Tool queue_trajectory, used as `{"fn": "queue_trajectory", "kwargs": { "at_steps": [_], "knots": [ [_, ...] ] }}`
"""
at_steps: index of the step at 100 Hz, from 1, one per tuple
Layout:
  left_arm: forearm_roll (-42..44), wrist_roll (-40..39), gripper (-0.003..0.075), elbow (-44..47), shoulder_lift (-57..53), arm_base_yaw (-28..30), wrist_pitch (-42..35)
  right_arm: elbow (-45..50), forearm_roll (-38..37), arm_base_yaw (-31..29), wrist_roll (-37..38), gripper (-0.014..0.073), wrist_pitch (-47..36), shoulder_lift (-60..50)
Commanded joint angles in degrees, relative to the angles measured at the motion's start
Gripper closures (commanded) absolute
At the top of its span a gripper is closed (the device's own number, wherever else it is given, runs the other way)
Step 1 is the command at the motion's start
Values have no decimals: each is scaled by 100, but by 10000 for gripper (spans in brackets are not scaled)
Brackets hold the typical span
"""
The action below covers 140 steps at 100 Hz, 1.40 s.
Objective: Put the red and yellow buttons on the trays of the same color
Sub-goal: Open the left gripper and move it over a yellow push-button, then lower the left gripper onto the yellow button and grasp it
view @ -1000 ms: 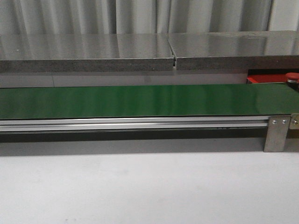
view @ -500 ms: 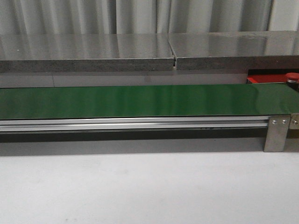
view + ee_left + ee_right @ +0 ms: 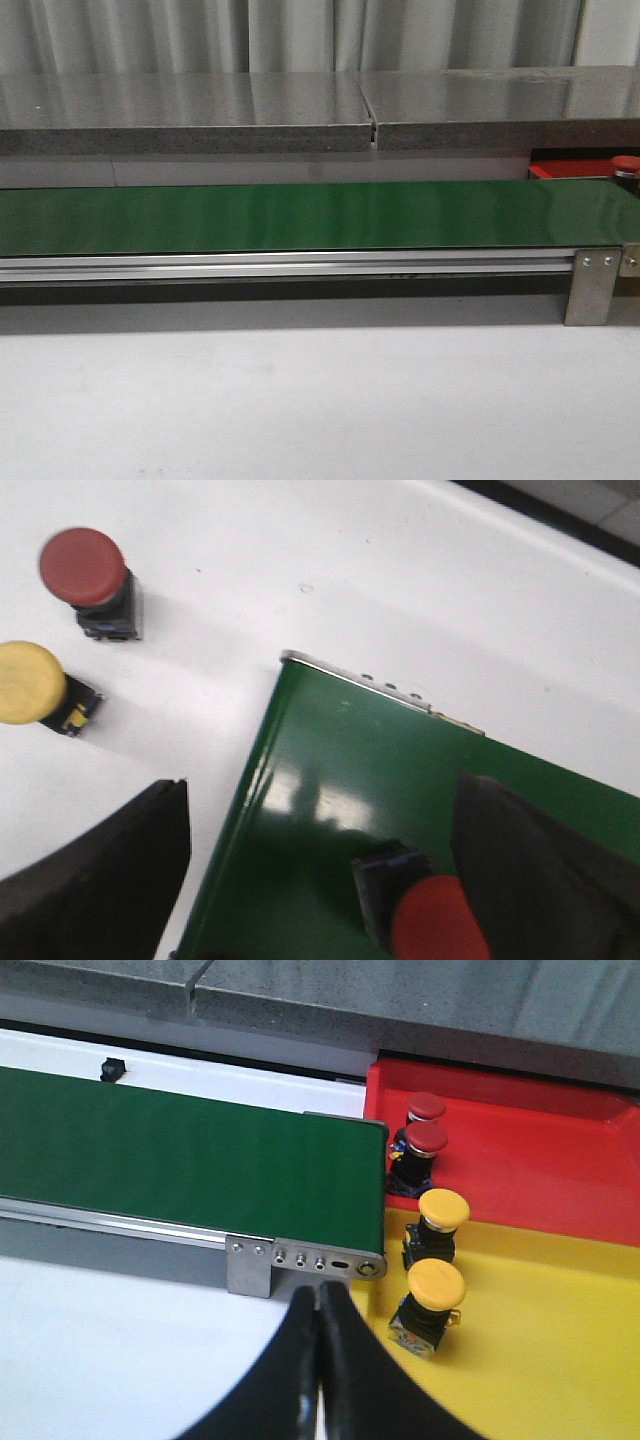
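In the left wrist view a red button (image 3: 432,920) stands on the green belt (image 3: 330,780), close beside one finger (image 3: 545,870) of my left gripper (image 3: 325,880), which is wide open. Another red button (image 3: 85,572) and a yellow button (image 3: 30,685) stand on the white table past the belt's end. In the right wrist view my right gripper (image 3: 318,1298) is shut on nothing, just before the belt's end bracket. Two red buttons (image 3: 427,1125) stand on the red tray (image 3: 520,1150), and two yellow buttons (image 3: 436,1282) on the yellow tray (image 3: 540,1350).
The front view shows the long green belt (image 3: 300,215) on its aluminium frame (image 3: 592,285), a grey stone ledge (image 3: 300,110) behind it, and the red tray (image 3: 570,168) with one red button (image 3: 625,163) at the far right. Neither arm appears there.
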Motion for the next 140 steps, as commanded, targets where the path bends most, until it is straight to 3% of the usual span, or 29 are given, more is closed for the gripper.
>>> {"fn": "queue_trajectory", "kwargs": {
  "at_steps": [1, 31, 50, 75, 140],
  "knots": [
    [-113, -154, 183, -235, -316, 234, -134, -139, -15, 3, -44, 715, -411, 44],
    [-113, -302, 183, -235, -57, 1004, 400, -139, -15, 3, -44, 715, -411, 44],
    [-105, -313, 183, -235, 214, 1259, 317, -139, -15, 3, -44, 715, -411, 44],
    [-193, -313, 185, -448, 827, 1233, -141, -139, -15, 3, -44, 715, -411, 44],
    [-171, -301, 185, -1732, 2276, 1060, -441, -139, -15, 3, -44, 715, -411, 44]
  ]
}}
